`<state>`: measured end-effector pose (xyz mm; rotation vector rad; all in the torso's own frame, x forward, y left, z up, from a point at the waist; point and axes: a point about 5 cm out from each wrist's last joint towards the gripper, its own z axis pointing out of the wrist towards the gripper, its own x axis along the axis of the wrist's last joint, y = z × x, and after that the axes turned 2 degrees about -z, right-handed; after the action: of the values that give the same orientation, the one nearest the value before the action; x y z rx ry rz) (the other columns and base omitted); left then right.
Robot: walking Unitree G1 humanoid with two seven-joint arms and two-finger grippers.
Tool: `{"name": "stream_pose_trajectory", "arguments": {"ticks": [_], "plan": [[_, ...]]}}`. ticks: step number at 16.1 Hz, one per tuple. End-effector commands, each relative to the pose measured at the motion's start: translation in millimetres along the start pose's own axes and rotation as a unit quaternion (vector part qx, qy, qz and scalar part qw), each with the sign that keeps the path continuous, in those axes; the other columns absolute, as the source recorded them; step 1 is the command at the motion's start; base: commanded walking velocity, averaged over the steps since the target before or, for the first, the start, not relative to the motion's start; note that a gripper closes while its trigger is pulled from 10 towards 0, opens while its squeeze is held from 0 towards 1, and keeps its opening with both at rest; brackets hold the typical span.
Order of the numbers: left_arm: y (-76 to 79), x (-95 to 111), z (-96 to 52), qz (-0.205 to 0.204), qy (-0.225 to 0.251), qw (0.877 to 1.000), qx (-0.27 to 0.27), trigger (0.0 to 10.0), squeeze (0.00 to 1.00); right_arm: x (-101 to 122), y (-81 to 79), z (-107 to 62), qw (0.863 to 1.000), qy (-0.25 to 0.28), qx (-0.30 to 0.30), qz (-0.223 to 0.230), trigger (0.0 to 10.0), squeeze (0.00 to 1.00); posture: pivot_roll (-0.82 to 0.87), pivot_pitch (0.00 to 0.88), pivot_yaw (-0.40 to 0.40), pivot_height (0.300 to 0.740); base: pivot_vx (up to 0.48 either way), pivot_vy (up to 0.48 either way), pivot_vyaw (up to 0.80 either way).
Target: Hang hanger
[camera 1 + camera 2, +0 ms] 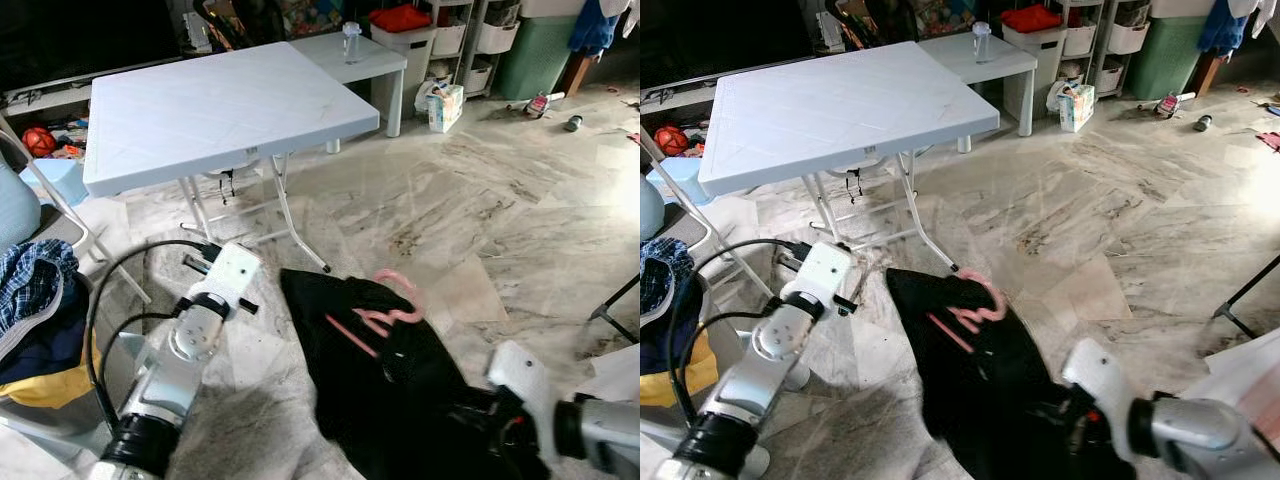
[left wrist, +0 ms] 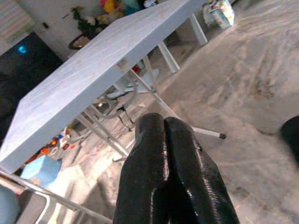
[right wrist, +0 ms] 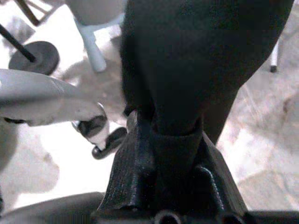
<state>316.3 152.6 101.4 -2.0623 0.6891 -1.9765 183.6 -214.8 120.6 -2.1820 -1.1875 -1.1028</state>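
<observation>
Left eye view: a black garment [image 1: 385,395] hangs over the marble floor [image 1: 500,220], in front of the white folding table [image 1: 220,105]. A pink hanger [image 1: 385,318] lies against the garment's upper part, hook toward the table. The right arm enters at the lower corner, its end effector buried in the cloth. The left arm reaches toward the table's legs; a basket heaped with clothes [image 1: 35,300] stands beside it.

Right eye view: same scene, the hanger nearer the table's leg foot.

Left wrist view: the left end effector [image 2: 166,154] has its two black fingers pressed together, holding nothing, pointing at the table's underside and legs.

Right wrist view: the right end effector [image 3: 175,163] pinches a fold of the black garment between its fingers, the cloth draping away beyond them. The hanger is not discernible here.
</observation>
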Motion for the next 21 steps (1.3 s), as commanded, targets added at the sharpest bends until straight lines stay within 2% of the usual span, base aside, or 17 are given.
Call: {"name": "stream_pose_trajectory", "arguments": {"ticks": [1,2,3,4,5,6,7,8,10,13,15,16,21], "plan": [[-6.6,-1.4,0.9,0.007,-0.002,1.0,0.013,0.3,0.0,8.9,1.4,-6.4,0.999,0.016,0.011,-0.03,10.0,0.0,-0.13,0.0,0.028,0.74,0.0,0.0,0.0],[-6.8,-3.0,0.8,0.003,-0.006,1.0,0.013,0.2,0.0,7.0,0.5,-8.3,0.999,0.011,0.018,-0.033,10.0,0.0,-0.13,0.0,0.027,0.74,0.0,0.0,0.0],[-7.7,-2.1,1.3,0.018,0.001,1.0,0.013,0.6,0.0,3.5,0.3,-11.9,0.999,-0.001,0.021,-0.036,10.0,0.0,-0.13,0.0,0.027,0.74,0.0,0.0,0.0],[-4.6,2.5,2.0,0.018,0.013,1.0,0.003,4.7,0.0,3.2,4.2,-12.1,0.999,-0.003,0.006,-0.035,10.0,0.0,-0.13,0.0,0.026,0.74,0.0,0.0,0.0],[0.6,8.1,2.7,0.004,0.026,1.0,-0.011,8.0,0.0,3.7,9.1,-11.9,0.999,-0.001,-0.011,-0.035,10.0,0.0,-0.13,0.0,0.026,0.74,0.0,0.0,0.0],[25.6,22.6,2.1,-0.05,0.051,0.995,-0.075,10.0,0.0,15.7,21.3,-3.4,0.996,0.037,-0.071,-0.043,10.0,0.0,-0.13,0.0,0.026,0.74,0.0,0.0,0.0],[40.9,29.9,-0.8,-0.073,0.063,0.989,-0.109,10.0,0.0,24.5,28.4,3.1,0.991,0.062,-0.112,-0.045,10.0,0.0,-0.13,0.0,0.026,0.74,0.0,0.0,0.0],[56.5,37.7,-4.9,-0.091,0.079,0.984,-0.131,10.0,1.0,33.7,35.9,12.5,0.982,0.089,-0.161,-0.036,10.0,0.0,-0.13,0.0,0.027,0.74,0.0,0.0,0.0],[64.7,46.4,-1.6,-0.098,0.095,0.981,-0.14,10.0,1.0,42.7,35.4,24.2,0.978,0.115,-0.175,-0.014,10.0,0.0,-0.13,0.0,0.022,0.74,0.0,0.0,0.0],[55.1,50.2,5.4,-0.086,0.101,0.983,-0.129,10.0,1.0,47.6,20.3,27.6,0.985,0.123,-0.121,-0.026,10.0,0.0,-0.13,0.0,0.016,0.74,0.0,0.0,0.0],[43.8,43.0,8.9,-0.064,0.089,0.989,-0.103,10.0,1.0,53.9,10.6,21.8,0.989,0.134,-0.069,-0.001,10.0,0.0,-0.13,0.004,0.021,0.74,0.0,0.0,0.0],[41.0,39.1,9.6,-0.057,0.082,0.991,-0.088,10.0,1.0,56.7,6.4,20.0,0.989,0.138,-0.051,-0.004,10.0,0.0,-0.13,0.007,0.022,0.74,0.0,0.0,0.0],[42.8,29.5,11.0,-0.04,0.062,0.995,-0.068,10.0,1.0,69.9,-8.4,21.1,0.989,0.15,0.004,-0.005,10.0,0.0,-0.13,0.005,0.023,0.74,0.0,0.0,0.0]]}}
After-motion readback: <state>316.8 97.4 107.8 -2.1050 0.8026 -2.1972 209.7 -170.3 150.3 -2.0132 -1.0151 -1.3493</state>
